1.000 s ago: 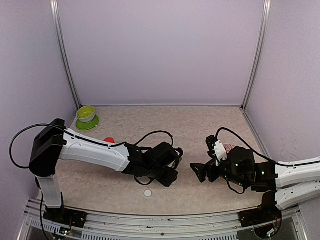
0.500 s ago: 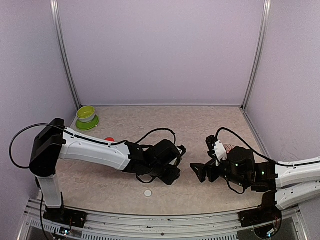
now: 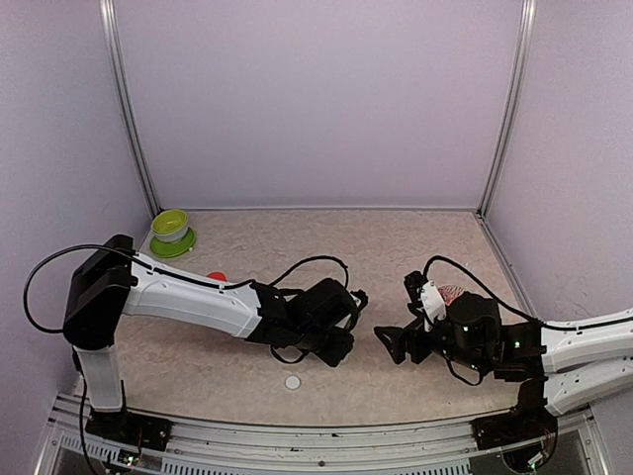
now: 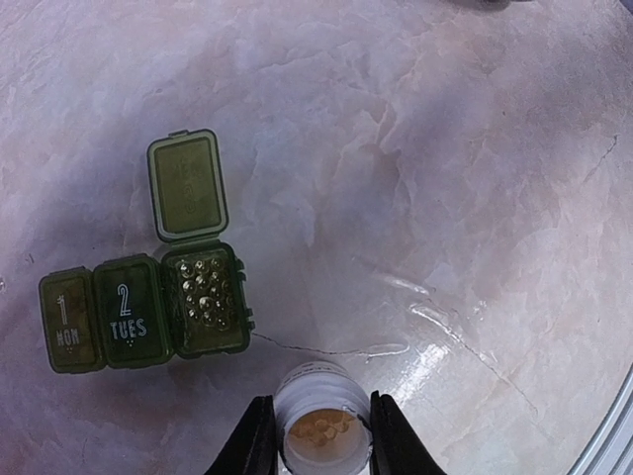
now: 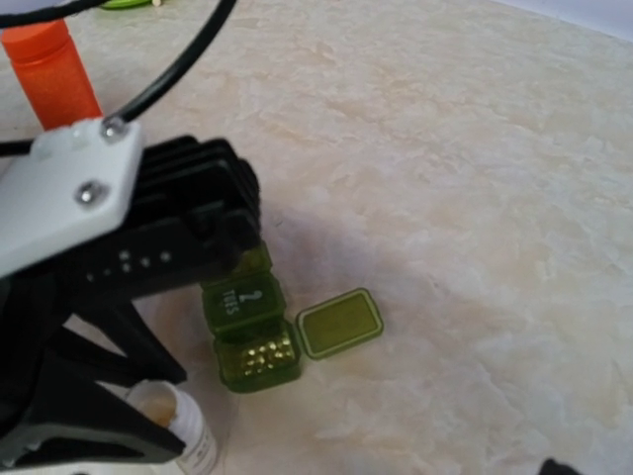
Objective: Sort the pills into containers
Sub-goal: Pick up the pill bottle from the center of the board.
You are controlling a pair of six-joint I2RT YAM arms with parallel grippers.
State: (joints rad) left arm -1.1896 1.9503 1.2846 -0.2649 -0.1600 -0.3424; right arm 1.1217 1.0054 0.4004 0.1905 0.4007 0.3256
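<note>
Left claw [image 4: 316, 404], seen from its own wrist camera: the two fingers press against opposite sides of an uncapped white pill bottle [image 4: 318, 440] that stands upright on the counter [image 4: 475, 198]. Tan pills [image 4: 318, 427] lie in the bottom of the bottle.

Far left, at the back of the counter: a lime-green bowl [image 3: 170, 226]. Nearer, just behind the left arm: an orange cylinder [image 3: 215, 276]. In front of that arm: a small white disc [image 3: 292, 381] lying flat.

Near the bottle but clear of it lies the dark green pill organiser [image 4: 99, 317], three compartments in a row. Those marked "1 MON" and "2 TUES" are closed. The third compartment [image 4: 205, 300], the one closest to the bottle, has its lid [image 4: 188, 185] folded back flat on the counter, and small round pieces fill it.

Right claw [image 3: 388, 341]: spread wide and holding nothing, it points at the left claw with a gap between them.
</note>
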